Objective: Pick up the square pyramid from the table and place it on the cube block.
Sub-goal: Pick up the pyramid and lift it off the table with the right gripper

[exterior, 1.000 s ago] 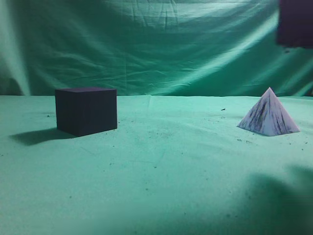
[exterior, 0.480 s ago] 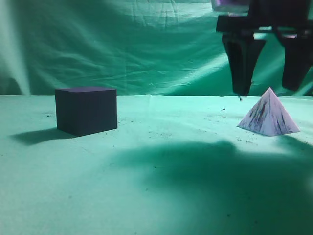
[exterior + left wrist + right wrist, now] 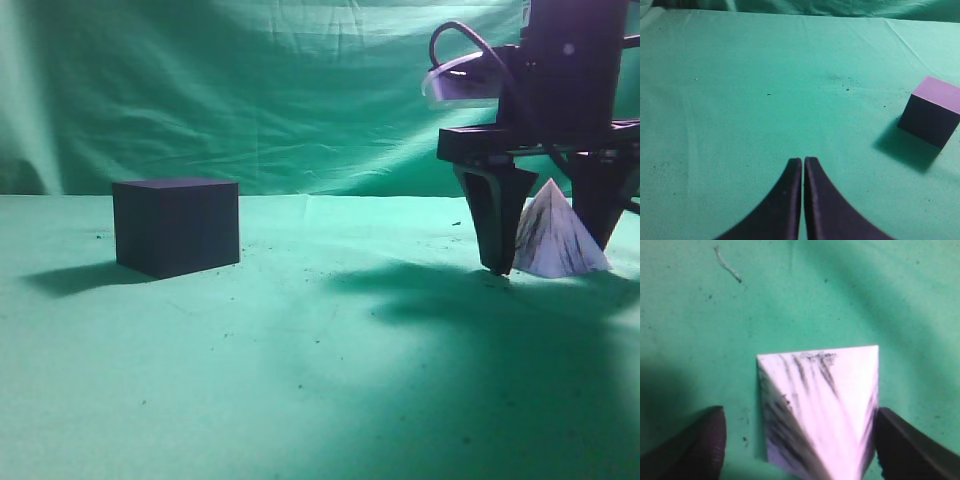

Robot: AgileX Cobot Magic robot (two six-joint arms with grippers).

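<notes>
One dark navy matte cube block [image 3: 176, 225] and one pale lilac-white, grey-streaked square pyramid [image 3: 556, 238] stand on one green-cloth table [image 3: 300, 380]. Two black pincers show: left pincer [image 3: 803, 167], right pincer [image 3: 548, 255].

Between the black jaws, the square pyramid [image 3: 822, 410] is pale lilac-white with dark grey streaks; the table [image 3: 300, 380] is green, dark-speckled; the cube block [image 3: 176, 226] matte navy-black.

I am seeing the right gripper [image 3: 548, 255] hanging straight down with its two dark fingers [image 3: 496, 225] spread wide apart and tips close to the surface, while the left gripper [image 3: 803, 165] is holding its fingers pressed together, gripping nothing.
</notes>
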